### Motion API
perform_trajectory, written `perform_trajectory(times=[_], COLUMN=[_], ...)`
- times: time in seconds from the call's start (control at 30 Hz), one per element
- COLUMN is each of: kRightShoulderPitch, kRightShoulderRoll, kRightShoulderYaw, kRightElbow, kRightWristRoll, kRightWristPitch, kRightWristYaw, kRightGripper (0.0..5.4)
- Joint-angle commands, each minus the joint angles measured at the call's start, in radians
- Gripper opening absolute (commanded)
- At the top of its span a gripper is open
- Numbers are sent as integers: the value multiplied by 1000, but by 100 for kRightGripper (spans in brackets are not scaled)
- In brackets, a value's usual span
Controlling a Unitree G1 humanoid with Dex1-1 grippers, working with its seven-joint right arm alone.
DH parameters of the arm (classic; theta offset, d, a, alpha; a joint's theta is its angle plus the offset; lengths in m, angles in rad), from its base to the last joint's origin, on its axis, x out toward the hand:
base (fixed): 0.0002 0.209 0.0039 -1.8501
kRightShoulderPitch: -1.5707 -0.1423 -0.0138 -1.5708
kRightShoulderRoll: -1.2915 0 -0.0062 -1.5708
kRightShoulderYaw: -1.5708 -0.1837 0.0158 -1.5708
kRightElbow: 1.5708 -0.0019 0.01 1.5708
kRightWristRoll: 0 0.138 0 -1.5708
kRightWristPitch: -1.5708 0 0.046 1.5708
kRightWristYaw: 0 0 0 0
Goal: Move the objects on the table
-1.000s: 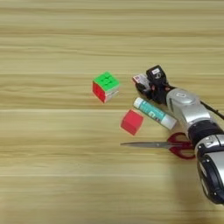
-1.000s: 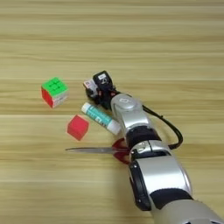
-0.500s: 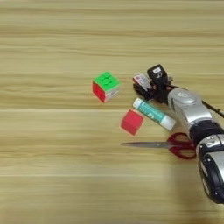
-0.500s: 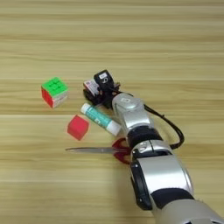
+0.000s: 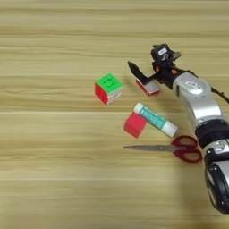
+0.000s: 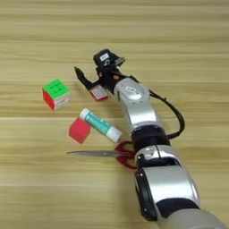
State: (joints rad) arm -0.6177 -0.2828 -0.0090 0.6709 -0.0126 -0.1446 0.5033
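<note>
- Left eye view: the light-wood desk [image 5: 49, 188] fills the shot. The silver right arm comes up from the bottom right corner, and its pincer [image 5: 144, 76] sits over the small red-white flat box [image 5: 148, 87]. One black finger [image 5: 135, 71] sticks out up-left past the box, well spread from the rest, so it looks open and isn't gripping anything.
- Same view, the other stuff: the green-and-red puzzle cube [image 5: 108, 88] sits left of the box, clearly apart from it. The plain red cube [image 5: 135, 125] is below, right up against the cap end of the white-green glue stick [image 5: 155, 119], which lies diagonally. The red-handled scissors [image 5: 171, 148] lie flat below those, blades pointing left, handles partly under the forearm.
- Right eye view: same layout, shifted left. Puzzle cube [image 6: 56, 94] at far left, red cube [image 6: 79, 130] beside the glue stick [image 6: 100, 125], scissors [image 6: 102, 154] below, box [image 6: 99, 93] tucked just under the pincer [image 6: 91, 82]. A black cable loops off the arm's right side.
</note>
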Motion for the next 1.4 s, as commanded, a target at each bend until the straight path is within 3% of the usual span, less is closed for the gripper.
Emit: perform_trajectory(times=[0.03, 0.27, 0.5, 0.77, 0.97, 1.2, 1.4], kRightShoulderPitch=[-48, 96, 214, 295, 292, 303, 315], kRightShoulderRoll=[-70, -180, -245, -279, -268, -272, -268], kRightShoulderYaw=[-27, -32, 2, 79, 118, 152, 180], kRightElbow=[-156, -475, -589, -622, -585, -602, -603], kRightWristRoll=[67, 266, 317, 252, 172, 99, 69], kRightWristPitch=[-11, 50, 97, 149, 154, 212, 231], kRightWristYaw=[89, 421, 604, 666, 627, 582, 584], kRightGripper=[535, 535, 535, 535, 535, 535, 535])
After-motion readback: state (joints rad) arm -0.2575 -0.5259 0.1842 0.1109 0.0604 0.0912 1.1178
